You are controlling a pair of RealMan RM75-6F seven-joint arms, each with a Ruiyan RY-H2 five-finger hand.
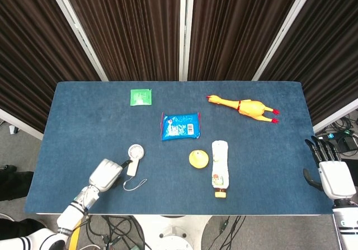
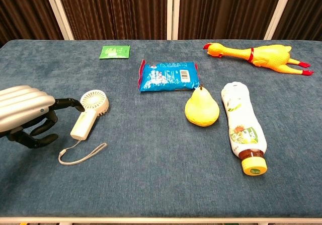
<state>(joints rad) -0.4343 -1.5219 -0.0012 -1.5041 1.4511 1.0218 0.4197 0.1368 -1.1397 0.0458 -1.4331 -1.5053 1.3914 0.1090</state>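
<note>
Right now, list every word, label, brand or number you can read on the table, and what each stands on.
No text here can be read.
Green packet: pale print, too small to read.
Blue pack: white lettering and a barcode patch, blurred.
Bottle: label with a flower picture, words too blurred.
Fan, pear, rubber chicken: no writing visible.
</note>
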